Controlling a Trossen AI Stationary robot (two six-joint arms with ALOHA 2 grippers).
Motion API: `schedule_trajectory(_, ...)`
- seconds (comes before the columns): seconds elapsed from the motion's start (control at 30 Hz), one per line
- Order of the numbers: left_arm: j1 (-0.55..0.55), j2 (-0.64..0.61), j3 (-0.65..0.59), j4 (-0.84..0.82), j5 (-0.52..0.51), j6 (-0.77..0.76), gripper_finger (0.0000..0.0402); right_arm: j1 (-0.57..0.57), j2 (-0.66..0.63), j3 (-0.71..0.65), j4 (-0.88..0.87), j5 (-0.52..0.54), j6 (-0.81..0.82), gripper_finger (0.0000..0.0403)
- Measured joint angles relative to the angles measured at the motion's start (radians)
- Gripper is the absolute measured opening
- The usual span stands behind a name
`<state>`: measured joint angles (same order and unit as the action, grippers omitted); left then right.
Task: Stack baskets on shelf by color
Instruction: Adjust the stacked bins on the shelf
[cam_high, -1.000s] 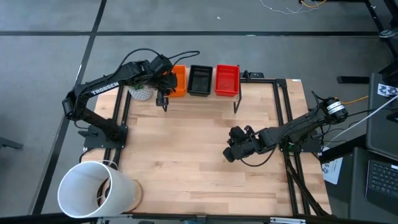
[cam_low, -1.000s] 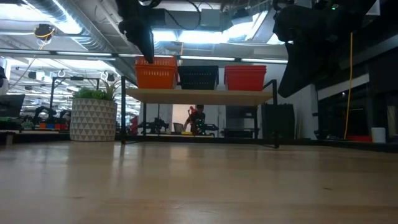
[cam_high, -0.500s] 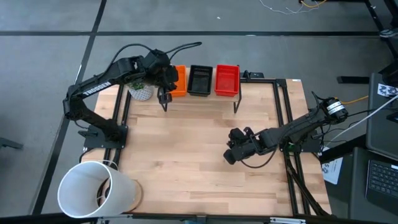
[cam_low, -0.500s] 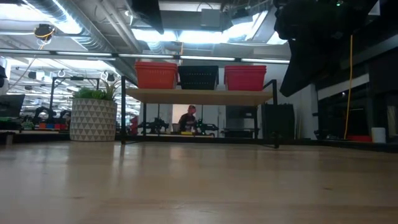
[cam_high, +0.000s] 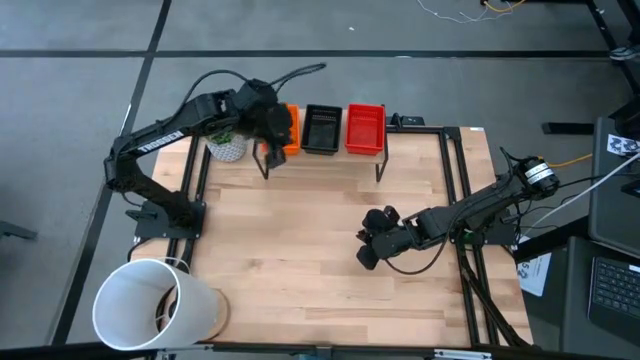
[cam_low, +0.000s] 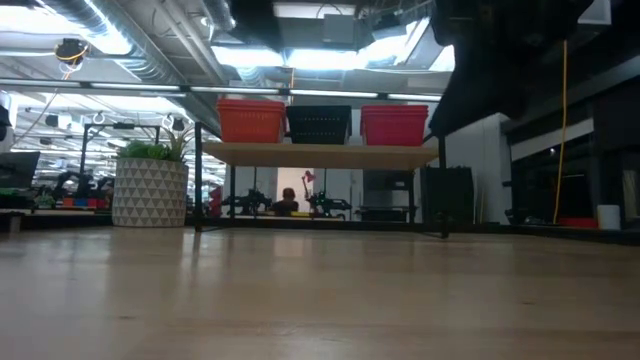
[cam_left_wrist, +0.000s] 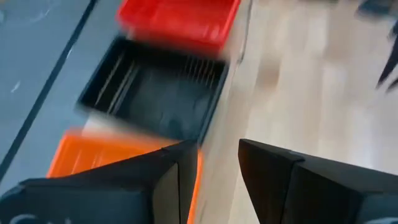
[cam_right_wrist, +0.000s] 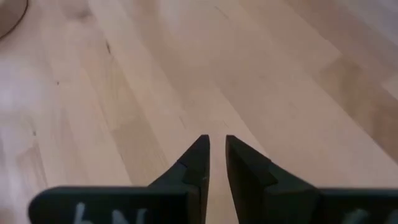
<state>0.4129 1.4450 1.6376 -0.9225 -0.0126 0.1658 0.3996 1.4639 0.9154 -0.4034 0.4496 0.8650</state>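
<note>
On the shelf at the table's far edge stand the baskets side by side on their bottoms: orange at the left, black in the middle, red at the right. My left gripper hangs open above the near left corner of the orange basket, with nothing between its fingers. My right gripper hovers over bare wood in the table's middle right. Its fingertips stand only a narrow slit apart and hold nothing.
A white patterned plant pot stands left of the shelf. A large white bucket lies at the near left corner. The shelf's thin black legs reach down to the tabletop. Bare wood stretches between shelf and near edge.
My left gripper has risen from the orange basket, going up out of the low view's top, and has rolled about its own line. Its fingers keep the same gap. The baskets stay where they were.
</note>
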Motion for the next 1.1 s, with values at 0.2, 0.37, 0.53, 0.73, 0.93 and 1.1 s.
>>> schedule_trajectory(0.2, -0.004, 0.068, -0.003, 0.011, 0.069, 0.026, 0.011, 0.0, 0.0, 0.0, 0.04, 0.0, -0.061, 0.0053)
schedule_trajectory(0.37, -0.043, 0.071, -0.002, -0.12, 0.116, 0.027, 0.011, -0.002, 0.0, 0.0, 0.08, -0.011, -0.059, 0.0053)
schedule_trajectory(0.53, -0.108, 0.036, -0.002, -0.306, 0.127, -0.06, 0.011, -0.006, 0.0, 0.0, 0.129, 0.123, -0.109, 0.0053)
schedule_trajectory(0.73, -0.238, -0.123, -0.094, -0.264, 0.121, -0.115, 0.011, -0.043, -0.002, 0.0, 0.284, 0.211, -0.241, 0.0053)
schedule_trajectory(0.93, -0.316, -0.382, -0.383, -0.059, 0.081, -0.215, 0.011, -0.192, -0.002, 0.065, 0.423, -0.092, -0.47, 0.0053)
schedule_trajectory(1.1, -0.369, -0.568, -0.612, 0.116, 0.075, -0.271, 0.011, -0.3, -0.002, 0.224, 0.389, -0.299, -0.648, 0.0053)
